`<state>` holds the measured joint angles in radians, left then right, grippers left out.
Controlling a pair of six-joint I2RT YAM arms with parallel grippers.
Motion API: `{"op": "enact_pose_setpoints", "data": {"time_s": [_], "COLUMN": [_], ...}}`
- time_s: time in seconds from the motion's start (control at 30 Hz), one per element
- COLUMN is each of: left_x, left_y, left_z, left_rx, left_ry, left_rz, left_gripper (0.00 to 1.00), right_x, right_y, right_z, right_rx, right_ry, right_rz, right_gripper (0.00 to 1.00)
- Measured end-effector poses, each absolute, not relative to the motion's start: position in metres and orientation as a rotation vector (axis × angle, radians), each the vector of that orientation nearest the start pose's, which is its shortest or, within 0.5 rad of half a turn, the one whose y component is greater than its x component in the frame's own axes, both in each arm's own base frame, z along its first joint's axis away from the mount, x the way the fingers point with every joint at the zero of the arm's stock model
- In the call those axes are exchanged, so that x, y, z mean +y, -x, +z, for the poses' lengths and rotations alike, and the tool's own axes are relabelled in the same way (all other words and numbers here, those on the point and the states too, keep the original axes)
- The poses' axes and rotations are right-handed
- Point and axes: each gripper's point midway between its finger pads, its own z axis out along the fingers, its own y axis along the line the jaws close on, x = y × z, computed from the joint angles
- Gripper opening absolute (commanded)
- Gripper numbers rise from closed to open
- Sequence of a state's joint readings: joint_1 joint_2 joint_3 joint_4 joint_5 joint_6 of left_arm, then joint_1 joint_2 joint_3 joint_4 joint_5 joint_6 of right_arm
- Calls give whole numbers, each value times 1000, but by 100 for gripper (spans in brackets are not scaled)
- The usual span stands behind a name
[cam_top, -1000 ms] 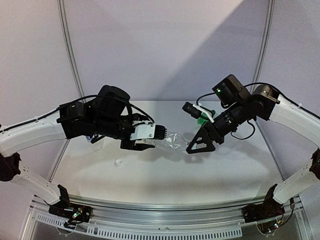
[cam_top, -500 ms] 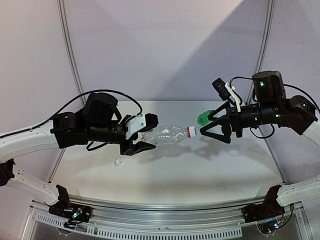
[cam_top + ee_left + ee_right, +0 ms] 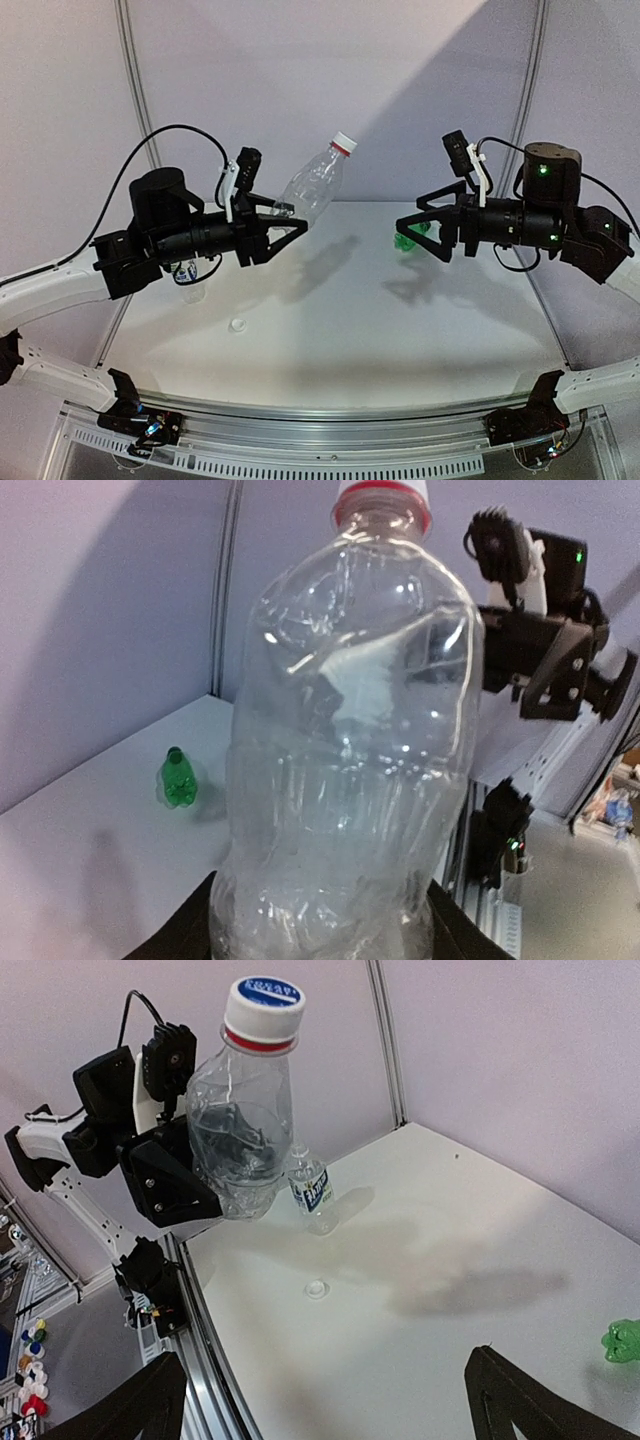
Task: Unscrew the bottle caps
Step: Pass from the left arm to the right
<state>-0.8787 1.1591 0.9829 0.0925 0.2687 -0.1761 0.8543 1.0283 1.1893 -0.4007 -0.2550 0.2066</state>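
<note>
Here the left gripper (image 3: pixel 288 222) was clenched on the base of the clear unlabelled bottle (image 3: pixel 312 188), held aloft and tilted, its white cap (image 3: pixel 344 142) on at the end away from the fingers. The right gripper (image 3: pixel 412 236) was spread wide, well apart from that cap, the green bottle (image 3: pixel 622 1340) below, near its fingertips.

Top cam: high at the near edge, looking down over table (image 3: pixel 350 340). Left wrist cam: tight on clear bottle (image 3: pixel 340 760), facing right arm (image 3: pixel 545 630). Right wrist cam: wider, shares bottle and table.
</note>
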Motion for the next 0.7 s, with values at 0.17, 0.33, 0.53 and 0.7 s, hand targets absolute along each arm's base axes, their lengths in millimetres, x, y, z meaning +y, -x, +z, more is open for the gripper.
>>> {"op": "enact_pose_setpoints", "data": {"time_s": [0.17,0.33,0.53,0.7], "left_x": [-344,-343,-349,-352], "left_y": [-224,-228,-230,-231], "left_z": [380,399,408,412], "left_rx": [1499,1443,1399,1371], "left_ry": [-676,-585,-530,-496], "left_rz": [-1187,-1320,-1453,-1527], "left_gripper": [21,20,17,17], "right_x": [306,327,349,359], "right_y": [-207,-217,-228,-232], "right_z": [392,396,409,420], "right_rx": [1693,1675,1637,1597], "right_ry": [756,752,764,765], "right_rz": [1012,1070,1119,1145], "right_gripper": [99,99,99,99]}}
